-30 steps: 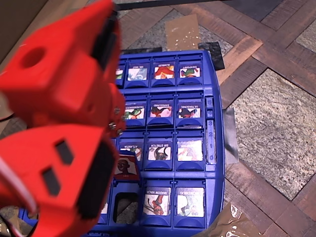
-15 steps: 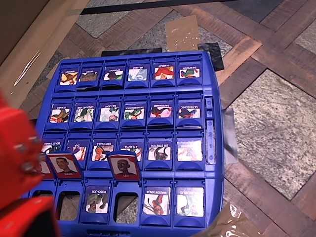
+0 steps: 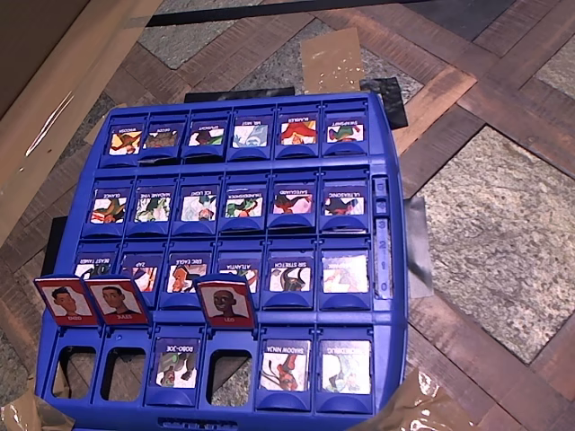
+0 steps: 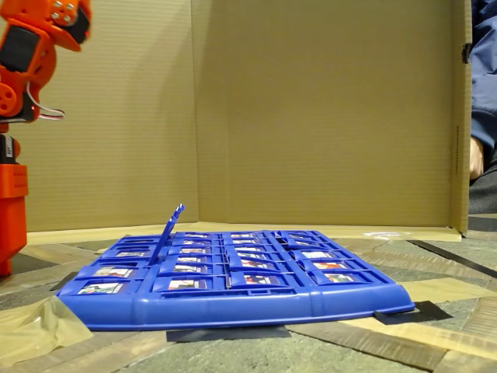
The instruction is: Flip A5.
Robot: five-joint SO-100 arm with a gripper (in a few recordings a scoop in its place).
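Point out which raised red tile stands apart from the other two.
The red tile labelled LEO, fourth column from the left in the overhead view. A flat tile separates it from the two adjoining red tiles at the blue board's left edge.

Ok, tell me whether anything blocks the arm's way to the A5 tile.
Nothing visible does: the flat blue-framed Shadow Ninja tile lies uncovered beside the raised red Leo tile, and the orange arm stands off the board's edge.

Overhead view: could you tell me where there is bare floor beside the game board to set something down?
Bare floor lies right of the blue board and beyond its far edge beside the tape patch. The near-left row is crowded by three upright red tiles.
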